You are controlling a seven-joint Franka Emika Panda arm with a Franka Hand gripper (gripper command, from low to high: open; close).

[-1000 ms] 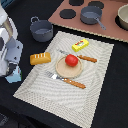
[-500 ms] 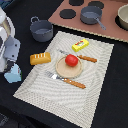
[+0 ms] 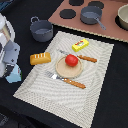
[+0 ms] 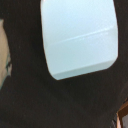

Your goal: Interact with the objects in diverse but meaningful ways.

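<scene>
Black tabletop [image 3: 112, 75] bears a woven placemat [image 3: 95, 75]; gripper state cannot be told.

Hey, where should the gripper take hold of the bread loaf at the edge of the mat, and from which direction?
Probably from straight above, closing across the narrow width of the bread loaf at its middle. It lies flat and elongated across the placemat's left edge, with open space on both long sides, while the plate sits just past one end, so an end-on approach looks more cramped.
</scene>
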